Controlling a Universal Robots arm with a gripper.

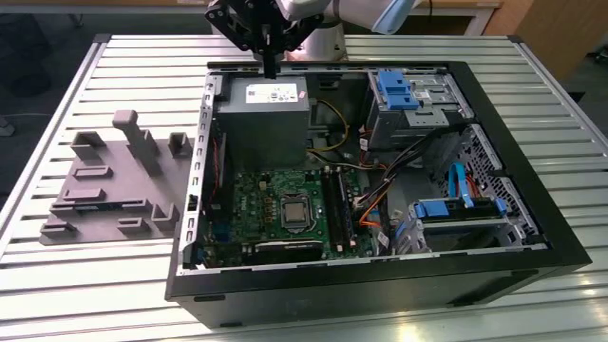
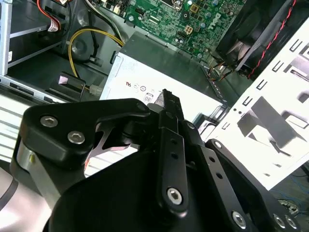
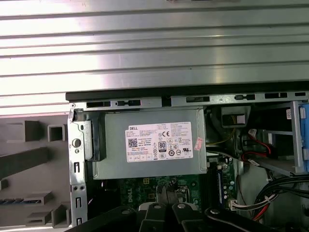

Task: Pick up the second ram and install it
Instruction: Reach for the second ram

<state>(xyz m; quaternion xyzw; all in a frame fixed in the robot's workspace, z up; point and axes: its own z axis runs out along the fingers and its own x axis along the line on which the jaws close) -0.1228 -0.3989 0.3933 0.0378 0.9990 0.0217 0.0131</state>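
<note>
Claw (image 1: 270,73), fingers pressed together, hovers by the power supply (image 1: 261,121).

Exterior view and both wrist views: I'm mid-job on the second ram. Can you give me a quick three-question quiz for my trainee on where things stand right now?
1. True or false: in the exterior view, the gripper hangs over the gray fixture.
2. The second ram lies: A) in the gray fixture; B) in a motherboard slot; C) in the gripper.
3. Fill in: the gripper hangs above the gray, white-labelled ____ inside the case.

Key:
1. False. It is over the case, not the fixture.
2. A.
3. Power supply.
</note>
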